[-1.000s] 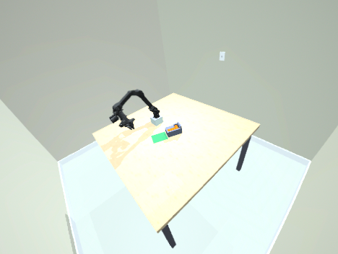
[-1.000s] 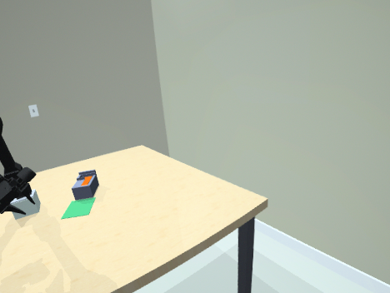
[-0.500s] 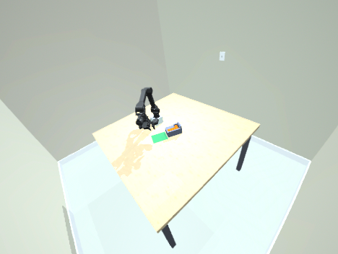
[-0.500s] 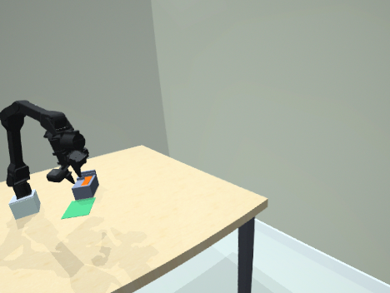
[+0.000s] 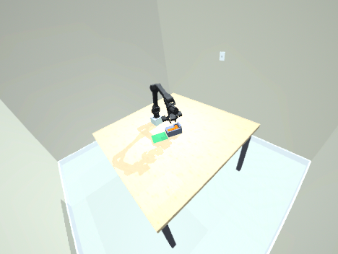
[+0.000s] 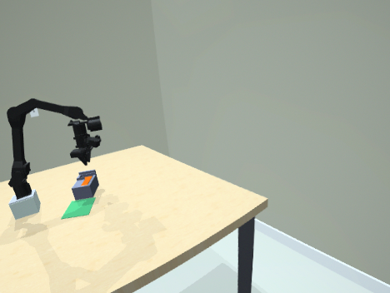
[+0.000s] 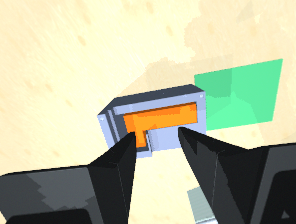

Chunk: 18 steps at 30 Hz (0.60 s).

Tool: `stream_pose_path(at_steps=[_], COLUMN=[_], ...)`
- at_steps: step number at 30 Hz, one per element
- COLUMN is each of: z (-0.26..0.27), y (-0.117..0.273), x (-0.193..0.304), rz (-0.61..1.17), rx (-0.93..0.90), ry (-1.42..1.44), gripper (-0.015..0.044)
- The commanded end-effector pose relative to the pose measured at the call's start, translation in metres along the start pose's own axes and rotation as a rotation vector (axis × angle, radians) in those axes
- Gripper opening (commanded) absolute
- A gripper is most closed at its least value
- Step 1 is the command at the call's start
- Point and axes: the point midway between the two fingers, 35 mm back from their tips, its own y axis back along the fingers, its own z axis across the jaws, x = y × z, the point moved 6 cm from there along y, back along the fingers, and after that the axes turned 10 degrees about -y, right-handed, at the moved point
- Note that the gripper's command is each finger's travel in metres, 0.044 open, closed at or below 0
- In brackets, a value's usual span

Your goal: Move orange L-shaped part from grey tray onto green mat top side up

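Observation:
The orange L-shaped part [image 5: 172,129] [image 6: 87,181] [image 7: 160,117] lies in the pocket of the grey tray [image 5: 175,133] [image 6: 82,192] [image 7: 167,140]. In the wrist view its L-shaped end is at the left, with a dark gap beside it, and its straight end is toward the mat. No raised end can be made out. My gripper [image 5: 173,121] [image 6: 86,163] [image 7: 156,134] is above the tray, pointing down, partly open with nothing between the fingers. In the wrist view the left fingertip overlaps the foot of the L. The green mat [image 5: 159,137] [image 6: 79,209] [image 7: 250,95] is bare.
The mat lies right beside the tray, on the straight end's side. The arm's pale base block [image 5: 156,120] [image 6: 25,205] stands on the wooden table [image 5: 202,144] [image 6: 187,208] near the tray and mat. The tray has a raised ledge at its L-end side.

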Motion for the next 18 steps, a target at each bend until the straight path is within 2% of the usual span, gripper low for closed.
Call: stream_pose_path(at_steps=[1,4,8,15,18], z=[0.039,0.06,0.062,0.057,0.057], y=[-0.007,-0.01,-0.013,-0.081,-0.084], x=[0.034,0.056,0.057,0.053,0.054], rz=[-0.026,-0.048,-0.049,-0.049,-0.049], rx=[0.05,0.067,0.068,0.068,0.068], ry=[0.063,0.1,0.103,0.103,0.103], gripper=[0.018,0.018,0.018,0.018,0.018])
